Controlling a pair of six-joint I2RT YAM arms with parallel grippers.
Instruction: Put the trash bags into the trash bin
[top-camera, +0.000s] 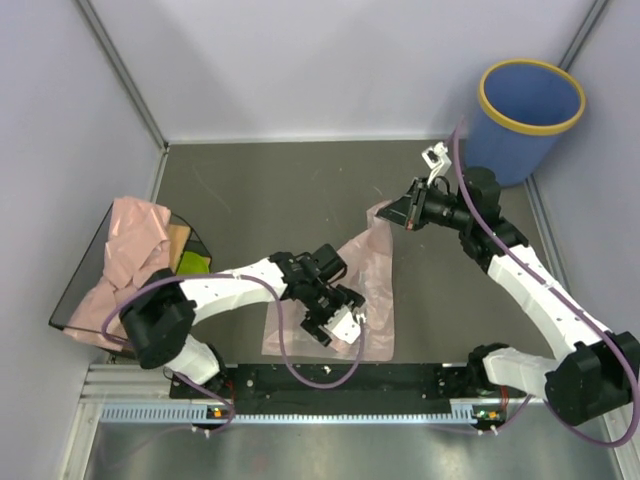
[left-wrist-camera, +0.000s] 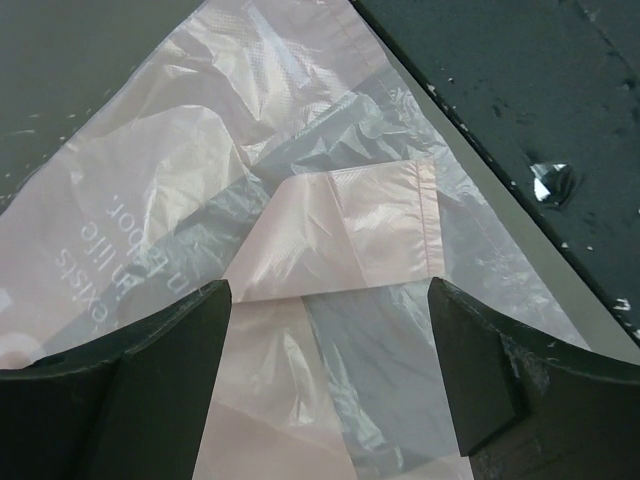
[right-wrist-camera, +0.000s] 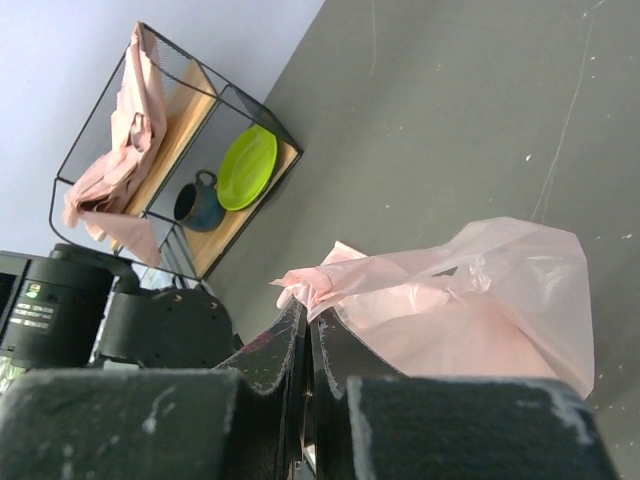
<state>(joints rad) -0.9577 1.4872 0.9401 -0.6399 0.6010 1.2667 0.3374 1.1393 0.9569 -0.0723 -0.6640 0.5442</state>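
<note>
one pink trash bag lies on the counter, its far corner clamped in my right fingers, my left fingers apart just above its near end — the far-right trash bin looks empty, more bags draped on the left rack.

- Bare desk, upper centre of overhead view: open passage.
- Wire rack, draped with a trash bag, blocks the left edge.
- Trash bin fills the upper right corner; right arm slants below it.
</note>
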